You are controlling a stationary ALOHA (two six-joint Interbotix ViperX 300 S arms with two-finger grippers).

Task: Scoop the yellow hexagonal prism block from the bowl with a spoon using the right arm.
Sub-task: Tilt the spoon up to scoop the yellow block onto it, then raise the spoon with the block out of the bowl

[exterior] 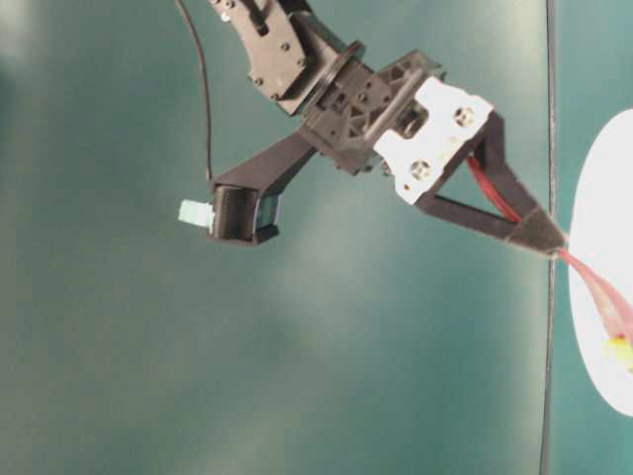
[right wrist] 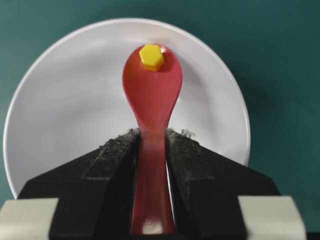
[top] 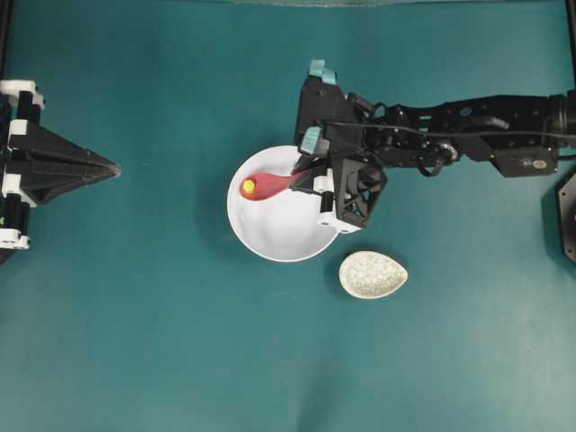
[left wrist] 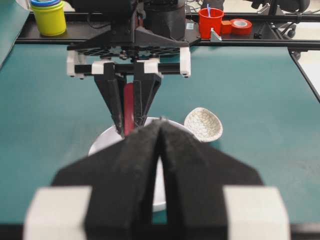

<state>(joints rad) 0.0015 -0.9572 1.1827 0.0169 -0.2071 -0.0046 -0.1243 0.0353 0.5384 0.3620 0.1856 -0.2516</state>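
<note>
Tiny yellow hexagonal block (right wrist: 151, 57) at far tip of glossy pink-red spoon (right wrist: 151, 107), handle clamped in right hand (right wrist: 151, 137), straight ahead over large white bowl (right wrist: 60, 100).

No writing, labels, brand names or numbers can be read anywhere in these views. The small round mark on the right arm (top: 538, 164) in the overhead view is too tiny to make out.
</note>
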